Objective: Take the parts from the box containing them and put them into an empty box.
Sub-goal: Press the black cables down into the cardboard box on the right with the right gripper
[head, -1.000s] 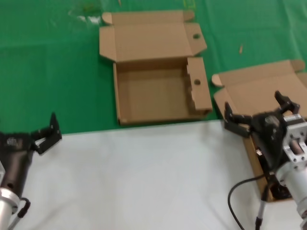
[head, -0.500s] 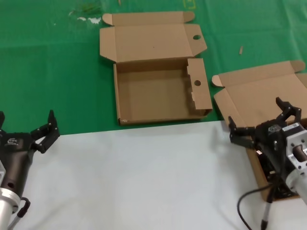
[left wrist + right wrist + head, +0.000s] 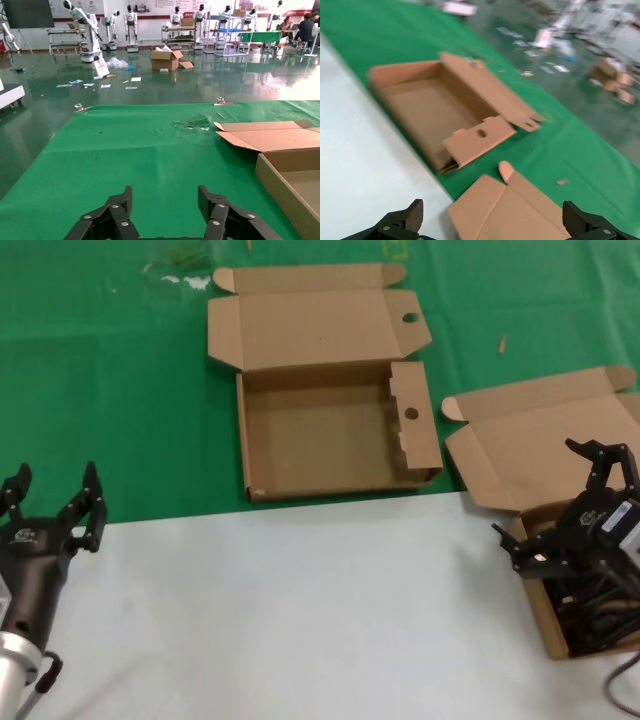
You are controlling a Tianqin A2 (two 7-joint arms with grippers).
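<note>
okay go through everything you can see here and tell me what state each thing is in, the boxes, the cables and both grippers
Empty box: lid open, nothing inside.
Box containing the parts: lid open, cables inside.
Parts: black cables lying in their box, not gripped.
Right gripper: open, over the box with the cables.
Left gripper: open, holding nothing, at the green mat's near edge.

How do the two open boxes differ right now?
The middle box has nothing inside; the right box holds black cables. The middle box has a holed partition and a holed lid flap; the right box's lid is plain. The right tool hangs open over the right box; nothing is over the middle one. Both are flat brown cardboard, lids open.
</note>
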